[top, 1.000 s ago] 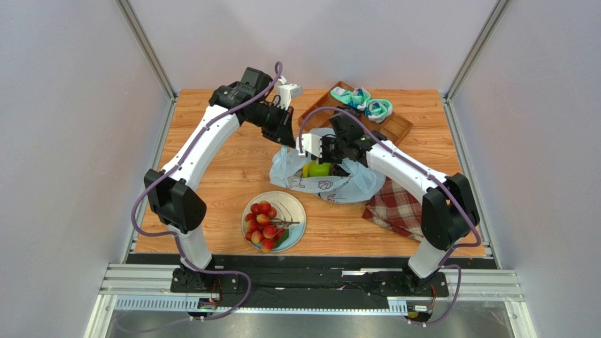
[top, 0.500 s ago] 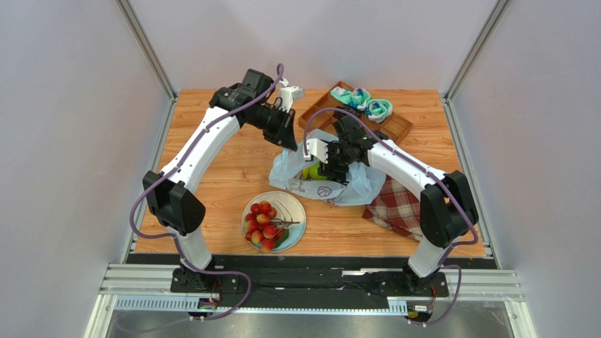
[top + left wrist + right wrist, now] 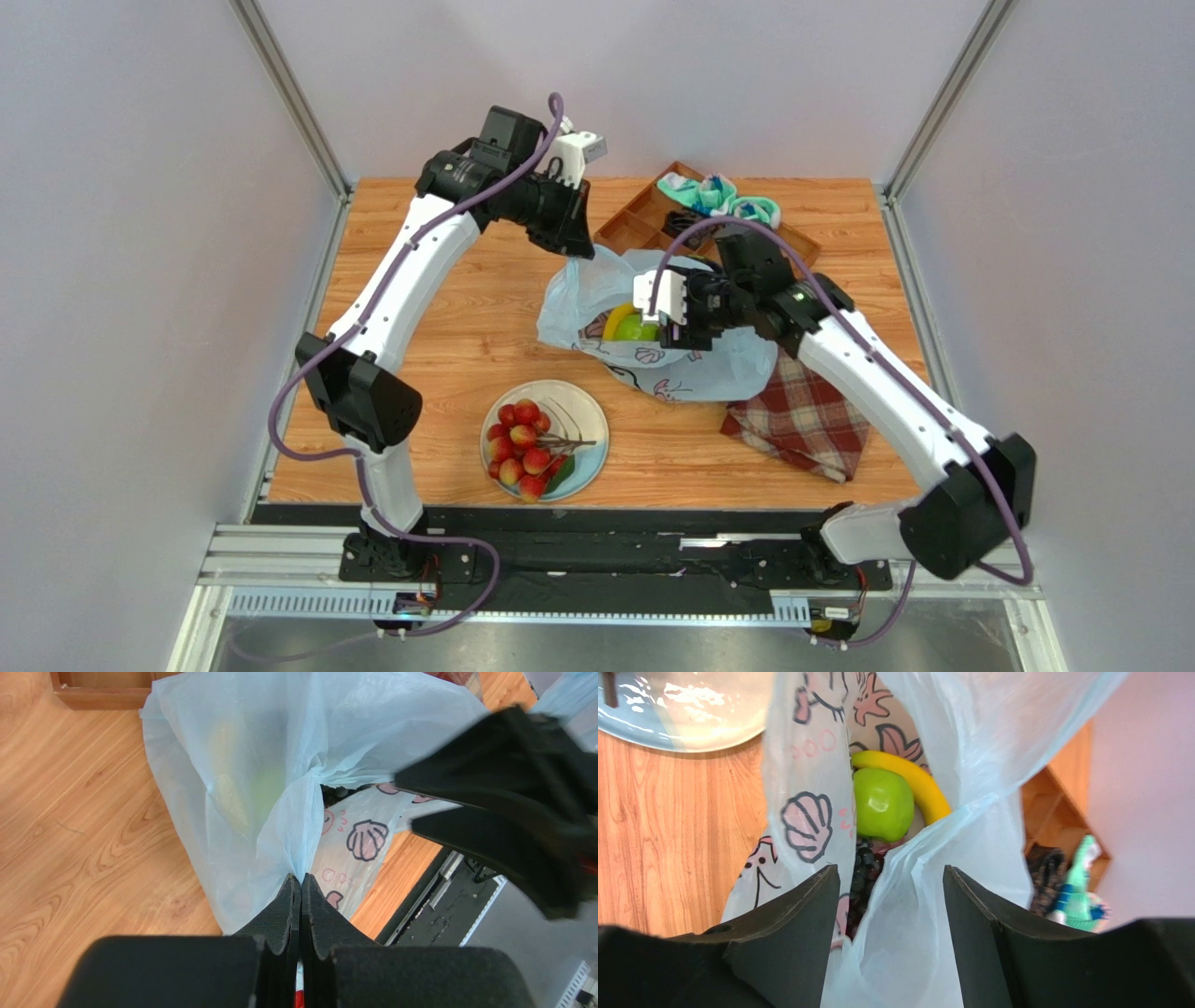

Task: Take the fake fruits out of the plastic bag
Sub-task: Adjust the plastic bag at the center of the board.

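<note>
Fruits: apple (image 3: 882, 805), banana (image 3: 906, 777) and grapes (image 3: 863, 871) sit inside the bag (image 3: 701, 367) at desk centre. The red cluster (image 3: 522, 445) is on the plate (image 3: 589, 406), at 7 o'clock of the bag.

Since a second ago the right end effector (image 3: 890, 875) has spread wide and backed toward 3 o'clock. It is empty, so probably a re-approach.

Left end effector (image 3: 300, 882) is clamped on the bag rim.

Both wrist views show the grapes.

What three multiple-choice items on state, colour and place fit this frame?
1. The left gripper is: A open; B shut on the plastic bag; C shut on nothing.
2. The round fruit beside the banana in the bag is: A green; B orange; C purple.
3. The red fruit cluster lies: A in the bag; B on the plate; C in the left gripper.
Answers: B, film pinched between its closed fingers; A, clear in the right wrist view; B, clear from above.
</note>
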Robot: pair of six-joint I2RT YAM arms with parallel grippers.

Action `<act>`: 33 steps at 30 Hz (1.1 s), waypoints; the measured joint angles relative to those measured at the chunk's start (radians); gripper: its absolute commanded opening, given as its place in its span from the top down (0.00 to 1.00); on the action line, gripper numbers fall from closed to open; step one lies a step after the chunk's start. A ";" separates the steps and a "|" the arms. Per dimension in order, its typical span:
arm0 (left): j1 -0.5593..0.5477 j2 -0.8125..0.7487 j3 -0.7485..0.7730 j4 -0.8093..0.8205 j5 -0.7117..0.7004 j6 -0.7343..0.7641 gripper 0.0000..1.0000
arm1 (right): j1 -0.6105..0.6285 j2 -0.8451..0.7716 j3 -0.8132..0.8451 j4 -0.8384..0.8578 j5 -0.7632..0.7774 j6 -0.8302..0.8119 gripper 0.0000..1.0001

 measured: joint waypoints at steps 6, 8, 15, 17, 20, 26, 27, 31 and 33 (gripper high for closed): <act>0.003 0.054 0.011 0.009 -0.002 -0.004 1.00 | 0.024 -0.126 -0.051 0.001 -0.026 -0.050 0.48; 0.003 0.056 0.013 0.008 -0.002 -0.005 1.00 | 0.032 -0.106 -0.050 0.005 -0.026 -0.058 0.53; 0.003 0.054 0.027 0.014 0.002 -0.005 1.00 | 0.045 0.106 0.003 0.013 -0.028 -0.125 0.64; 0.003 0.054 0.027 0.013 0.003 -0.005 1.00 | 0.048 0.149 0.033 0.011 -0.028 -0.156 0.66; 0.003 0.053 0.027 0.013 0.006 -0.005 1.00 | 0.050 0.222 0.109 -0.002 -0.018 -0.190 0.67; 0.003 0.027 0.018 0.010 0.012 -0.001 1.00 | 0.041 0.359 0.224 -0.041 0.006 -0.229 0.39; 0.003 0.016 0.012 0.008 0.014 0.000 1.00 | 0.036 0.387 0.243 -0.053 0.008 -0.233 0.33; 0.003 -0.014 -0.003 0.003 0.021 0.002 1.00 | 0.018 0.492 0.323 -0.137 0.013 -0.239 0.16; 0.003 -0.022 -0.005 0.001 0.024 0.003 1.00 | 0.013 0.547 0.380 -0.187 0.014 -0.232 0.10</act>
